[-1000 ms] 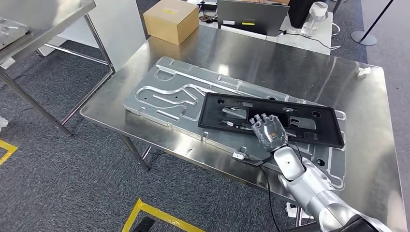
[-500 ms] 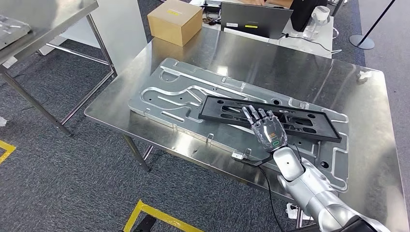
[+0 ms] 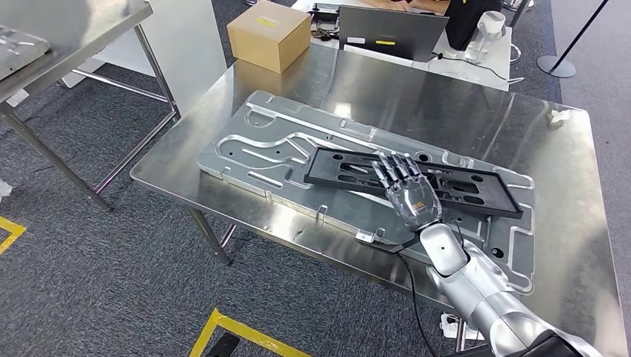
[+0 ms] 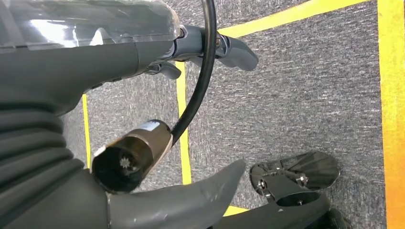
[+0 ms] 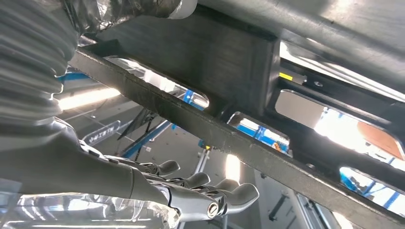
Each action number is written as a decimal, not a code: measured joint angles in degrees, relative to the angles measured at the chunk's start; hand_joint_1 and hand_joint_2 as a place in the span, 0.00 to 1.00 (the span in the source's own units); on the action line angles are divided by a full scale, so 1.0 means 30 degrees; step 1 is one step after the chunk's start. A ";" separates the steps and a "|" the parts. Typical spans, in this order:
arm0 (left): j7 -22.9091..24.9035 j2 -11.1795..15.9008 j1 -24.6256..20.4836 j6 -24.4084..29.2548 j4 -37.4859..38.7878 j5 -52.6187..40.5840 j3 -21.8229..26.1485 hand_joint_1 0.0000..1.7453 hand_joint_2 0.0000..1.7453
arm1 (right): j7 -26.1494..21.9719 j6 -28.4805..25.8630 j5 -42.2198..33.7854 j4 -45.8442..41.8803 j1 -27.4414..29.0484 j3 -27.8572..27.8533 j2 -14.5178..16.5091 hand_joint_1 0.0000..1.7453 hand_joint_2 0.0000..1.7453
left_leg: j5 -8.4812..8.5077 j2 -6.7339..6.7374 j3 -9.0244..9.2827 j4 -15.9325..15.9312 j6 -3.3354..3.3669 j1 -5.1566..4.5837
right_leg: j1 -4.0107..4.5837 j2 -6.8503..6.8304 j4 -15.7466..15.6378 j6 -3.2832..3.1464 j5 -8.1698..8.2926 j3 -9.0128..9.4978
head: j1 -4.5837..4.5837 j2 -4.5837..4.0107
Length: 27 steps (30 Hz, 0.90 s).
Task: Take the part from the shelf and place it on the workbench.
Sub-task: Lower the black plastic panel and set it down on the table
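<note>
A: Location of the black part?

B: Lying lengthwise on the grooved metal plate, itself flat on the steel workbench. Set toward the right half of the plate, long edge running left to right.

A: State of the right hand?

B: Over the middle of the part, back upward, fingers stretched out and spread across the far rail. Not closed around anything. In the right wrist view, grey fingers apart from the frame, bright reflections visible in the gap. Contact at the thumb: impossible to tell.

A: And the left hand?

B: Hanging low over grey carpet crossed by yellow tape. Fingers loosely extended, nothing between them and the thumb.

A: Surroundings on the far side of the bench?

B: Cardboard box at the back left corner; laptop on the next table behind, well apart from the plate.
</note>
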 joint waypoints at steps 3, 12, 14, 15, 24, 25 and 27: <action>0.0000 -0.0005 0.0001 -0.0141 0.0000 0.0000 0.0084 0.00 0.00 | -0.0681 0.0232 -0.0279 -0.0268 0.0050 -0.0485 0.0166 0.00 1.00 | 0.0001 0.0000 -0.0001 0.0000 0.0001 0.0000 | 0.0001 0.0000 0.0004 0.0000 0.0000 0.0005 | 0.0002 0.0000; -0.0297 0.0000 -0.0044 -0.0572 0.0000 -0.0179 0.0452 0.00 0.00 | -0.1285 0.1796 -0.0574 -0.2667 0.0634 -0.1966 0.2010 0.00 1.00 | -0.0025 0.0018 -0.0025 0.0064 0.0146 -0.0084 | -0.0099 0.0006 -0.0097 0.0189 0.0054 0.0014 | -0.0011 0.0000; -0.0301 -0.0013 -0.0043 -0.0589 0.0000 -0.0226 0.0463 0.00 0.00 | -0.1292 0.1849 -0.0585 -0.3003 0.0669 -0.2093 0.2195 0.00 1.00 | 0.0158 0.0058 0.0069 -0.0178 0.0281 0.0036 | -0.0078 -0.0003 -0.0016 0.0310 -0.0064 0.0010 | -0.0013 0.0000; -0.0302 -0.0016 -0.0045 -0.0589 0.0000 -0.0228 0.0472 0.00 0.00 | -0.1294 0.1849 -0.0601 -0.3100 0.0680 -0.2173 0.2224 0.00 1.00 | 0.0266 0.0091 0.0113 -0.0332 0.0354 0.0104 | -0.0070 -0.0015 0.0309 0.0350 -0.0386 -0.0110 | -0.0007 0.0000; -0.0288 -0.0016 -0.0002 -0.0636 0.0000 -0.0237 0.0586 0.00 0.00 | -0.1328 0.1844 -0.0689 -0.3248 0.1063 -0.2516 0.2230 0.00 1.00 | 0.0469 0.0164 -0.0328 -0.0088 0.0147 0.0274 | -0.0506 -0.0164 0.1593 0.0748 -0.0825 -0.0181 | 0.0007 0.0000; -0.0277 -0.0018 0.0000 -0.0636 0.0000 -0.0248 0.0586 0.00 0.00 | -0.1328 0.1840 -0.0694 -0.3273 0.1068 -0.2550 0.2231 0.00 1.00 | 0.0508 0.0157 -0.0396 -0.0022 0.0003 0.0273 | -0.0474 -0.0168 0.0748 0.0691 -0.0556 0.0220 | 0.0002 0.0000; -0.0259 -0.0020 0.0016 -0.0636 0.0000 -0.0277 0.0588 0.00 0.00 | -0.1325 0.1831 -0.0698 -0.3291 0.1082 -0.2643 0.2231 0.00 1.00 | 0.0673 0.0144 -0.0499 -0.0008 -0.0319 0.0259 | -0.0323 -0.0106 0.0326 0.0473 -0.0434 0.0311 | -0.0012 0.0000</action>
